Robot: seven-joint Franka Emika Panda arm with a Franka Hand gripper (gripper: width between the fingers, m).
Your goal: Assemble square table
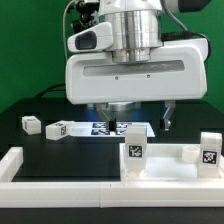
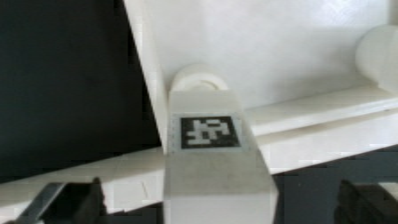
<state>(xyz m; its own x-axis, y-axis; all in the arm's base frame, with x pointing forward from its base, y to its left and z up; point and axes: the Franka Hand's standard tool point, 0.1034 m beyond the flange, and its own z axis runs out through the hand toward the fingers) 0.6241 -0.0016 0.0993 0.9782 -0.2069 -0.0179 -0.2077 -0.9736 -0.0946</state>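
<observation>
The white square panel [image 1: 166, 166] lies near the front, at the exterior view's right. Two chunky white tagged legs stand upright on it, one at its left front corner and one at the right [image 1: 208, 152]. My gripper [image 1: 133, 118] hangs just above and behind the left one, open. In the wrist view the gripper [image 2: 214, 203] has its dark fingers [image 2: 64, 202] spread wide on either side of this leg [image 2: 212, 140], with gaps on both sides. The panel [image 2: 267, 45] fills only the upper right of the background there. Two loose legs [image 1: 30, 123] [image 1: 57, 128] lie at the left.
The marker board [image 1: 118, 128] lies on the black table behind the gripper. Long white border bars [image 1: 60, 172] run along the front and left edges. A green wall is behind.
</observation>
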